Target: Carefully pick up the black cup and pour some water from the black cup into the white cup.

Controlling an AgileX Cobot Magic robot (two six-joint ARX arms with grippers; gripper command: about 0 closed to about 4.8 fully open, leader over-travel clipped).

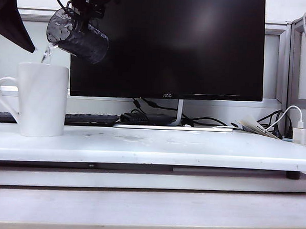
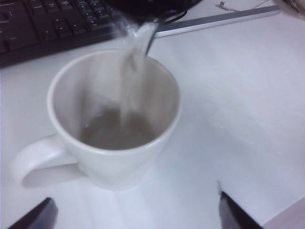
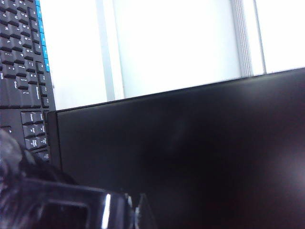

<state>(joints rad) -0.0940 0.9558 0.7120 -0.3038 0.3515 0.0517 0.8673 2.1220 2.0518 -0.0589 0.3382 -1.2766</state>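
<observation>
Black cup (image 1: 77,37) in right claw (image 1: 88,9)

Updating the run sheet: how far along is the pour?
Done: the black cup is lifted and tipped above the white cup, held from above by the right gripper, shut on it. In hand: water streams in; some has pooled at the bottom. The left gripper hovers open nearby. Left: stop pouring, right the black cup.

A matt, smooth white cup (image 1: 43,99) is seen, seemingly ceramic. The black cup (image 1: 79,36) is of dark, translucent, bumpy glass. Clear water (image 2: 131,62) is shown. The desk (image 1: 156,145) is smooth and white; the monitor (image 1: 169,43) is glossy black.
</observation>
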